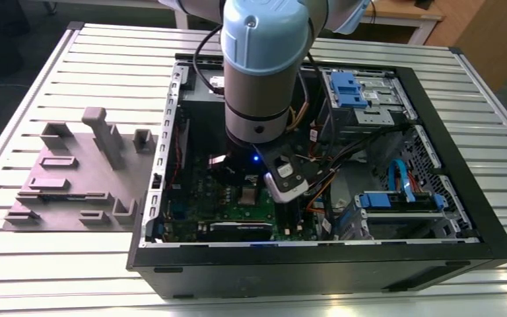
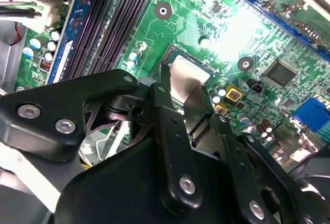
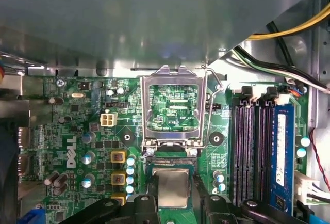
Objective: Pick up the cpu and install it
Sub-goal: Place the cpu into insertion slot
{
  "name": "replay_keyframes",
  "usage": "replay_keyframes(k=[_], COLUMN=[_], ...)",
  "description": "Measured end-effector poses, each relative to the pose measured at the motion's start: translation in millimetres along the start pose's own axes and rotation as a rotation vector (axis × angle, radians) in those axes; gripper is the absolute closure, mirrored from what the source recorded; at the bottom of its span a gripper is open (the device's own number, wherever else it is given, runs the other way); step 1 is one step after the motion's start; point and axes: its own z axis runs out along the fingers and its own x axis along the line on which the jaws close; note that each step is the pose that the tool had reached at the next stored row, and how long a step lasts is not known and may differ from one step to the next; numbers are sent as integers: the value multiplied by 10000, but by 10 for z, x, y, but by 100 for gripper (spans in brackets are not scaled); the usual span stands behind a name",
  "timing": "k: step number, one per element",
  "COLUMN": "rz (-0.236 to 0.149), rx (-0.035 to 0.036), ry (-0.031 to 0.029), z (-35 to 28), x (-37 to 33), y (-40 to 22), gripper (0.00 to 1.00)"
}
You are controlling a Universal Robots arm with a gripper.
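Inside the black computer case [image 1: 324,271], over the green motherboard [image 3: 77,131], the pincer [image 2: 180,92] is clenched on the cpu [image 3: 171,185], low at the socket [image 3: 171,162]; seating seems in hand and calls for square alignment. Exterior view gives the grey fixture block [image 1: 77,178] on the counter [image 1: 60,277]; first wrist view, the flipped-open socket frame [image 3: 172,105]

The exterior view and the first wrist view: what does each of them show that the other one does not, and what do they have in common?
Exterior view's own: the whole black computer case on the slatted table, the grey fixture block at the exterior view's left, and the arm, its end inside the case. First wrist view's own: the raised socket frame, the memory slots, and the cpu at the gripper. Shared: the green motherboard.
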Motion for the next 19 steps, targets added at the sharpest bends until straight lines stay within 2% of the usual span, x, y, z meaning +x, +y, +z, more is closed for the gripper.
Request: replay_keyframes(k=[14,19], rz=[35,35], rx=[0,-3], ry=[-1,-3], z=[1,-18], x=[0,-1], y=[0,1], gripper=[62,62])
